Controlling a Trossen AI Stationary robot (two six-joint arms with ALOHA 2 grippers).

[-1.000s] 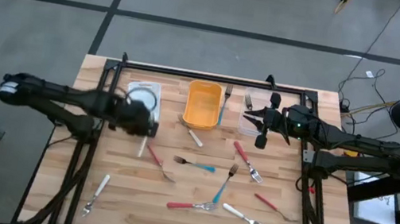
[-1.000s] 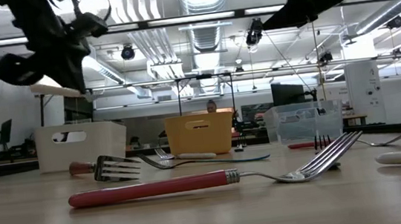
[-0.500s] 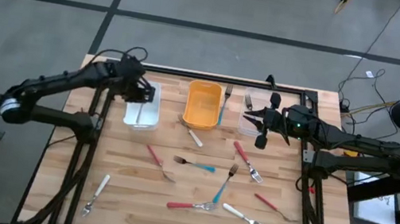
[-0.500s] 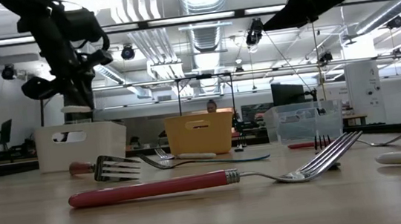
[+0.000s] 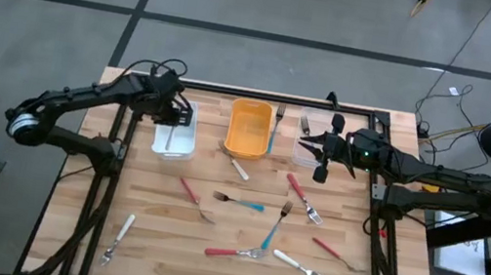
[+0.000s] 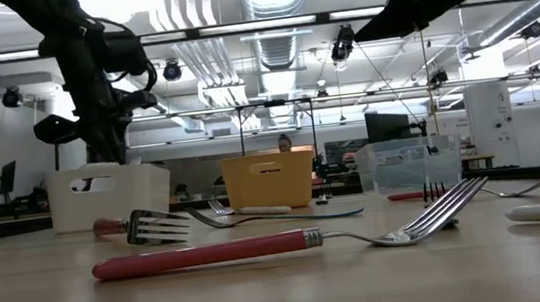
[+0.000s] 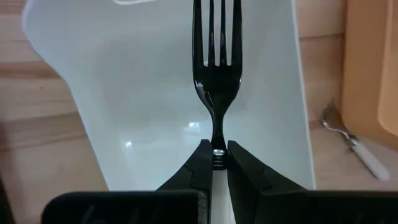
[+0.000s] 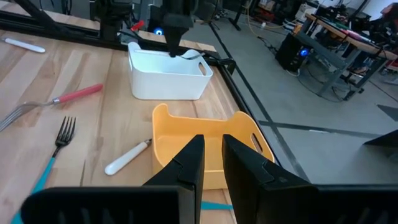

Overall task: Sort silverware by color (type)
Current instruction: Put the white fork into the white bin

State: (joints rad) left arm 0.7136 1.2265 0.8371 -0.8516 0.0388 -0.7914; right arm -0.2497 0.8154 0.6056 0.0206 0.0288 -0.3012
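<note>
Presently the left gripper is pinching a fork by its neck, fingers closed tight on the metal, and is holding it tines-forward directly over the white bin, which is filling the centre of the left wrist view. The fork's head is silver with four straight tines; its handle is showing white between the fingers. By my judgement the step in hand is the deposit: the next move is calling for the fingers to part so the fork is dropping inside the bin walls rather than across the rim. In the high view this gripper is sitting at the upper left of the table, over the white bin. Just right of it the orange bin is standing, and a clear bin is showing right of centre in the low view. The right gripper is waiting at upper centre-right, above the table, its fingers a narrow gap apart and holding nothing. Much sorting is remaining: a red-handled fork is lying nearest the low camera, a teal-handled fork is resting mid-table, a white-handled fork is lying at lower left, and a white-handled utensil is lying just beside the orange bin.
</note>
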